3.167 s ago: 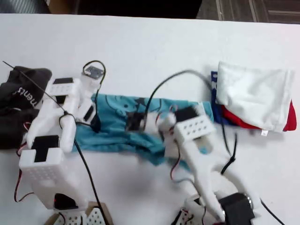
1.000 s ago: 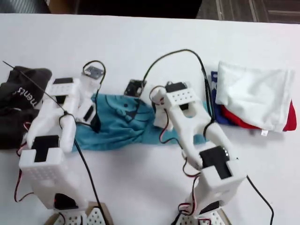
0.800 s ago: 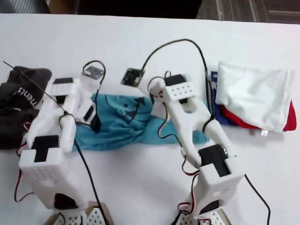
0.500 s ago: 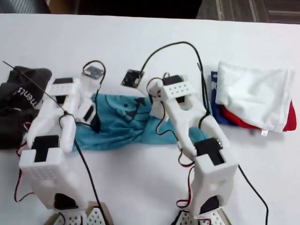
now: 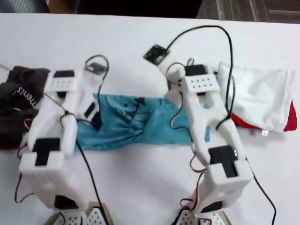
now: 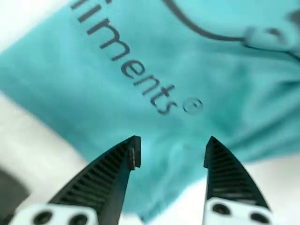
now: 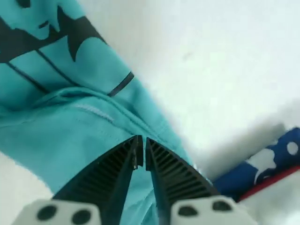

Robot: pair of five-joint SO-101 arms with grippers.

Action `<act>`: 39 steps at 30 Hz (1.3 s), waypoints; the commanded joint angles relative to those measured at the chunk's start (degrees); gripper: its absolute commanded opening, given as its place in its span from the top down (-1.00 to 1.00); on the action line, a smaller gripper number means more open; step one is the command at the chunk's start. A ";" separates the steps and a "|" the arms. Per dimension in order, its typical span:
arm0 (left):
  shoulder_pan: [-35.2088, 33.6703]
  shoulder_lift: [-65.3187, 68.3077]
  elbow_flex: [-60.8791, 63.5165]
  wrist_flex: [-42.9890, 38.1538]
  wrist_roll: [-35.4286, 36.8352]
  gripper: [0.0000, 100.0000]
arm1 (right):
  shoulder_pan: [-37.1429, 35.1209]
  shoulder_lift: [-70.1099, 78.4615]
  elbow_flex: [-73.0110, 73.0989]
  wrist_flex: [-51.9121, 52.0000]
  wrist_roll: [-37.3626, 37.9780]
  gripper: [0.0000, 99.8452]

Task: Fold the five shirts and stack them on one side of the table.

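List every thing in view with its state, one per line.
Teal shirt: flat, folded into a long strip.
Black shirt: crumpled, unfolded.
White shirt: folded, top of the stack.
Red shirt: under the white one.
Blue shirt: in the stack, mostly hidden.
Left end effector: open, over the teal shirt.
Right end effector: shut, over the teal shirt.

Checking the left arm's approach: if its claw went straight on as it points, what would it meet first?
The teal shirt, near its edge; the left claw is open above it, height unclear.

High view overhead, whole table (image 5: 117, 42); wrist views close above teal shirt (image 5: 126, 124), common to all.
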 commanded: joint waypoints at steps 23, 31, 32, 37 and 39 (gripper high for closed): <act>-10.37 -9.67 21.14 2.02 -10.02 0.52 | 7.08 -4.18 17.05 -5.05 -0.26 0.96; -10.46 -9.85 17.10 10.29 -11.52 0.52 | 7.08 -4.35 17.05 -4.79 -0.26 0.96; -10.46 -9.85 15.08 11.16 -11.52 0.52 | 7.08 -4.53 17.05 -4.79 -0.26 0.96; -10.73 -9.76 -0.40 14.33 -11.52 0.52 | 6.55 -4.35 16.97 -4.79 -0.44 0.96; -11.52 -9.41 -5.85 13.89 -11.25 0.52 | 7.16 -4.35 17.14 -4.70 -0.44 0.96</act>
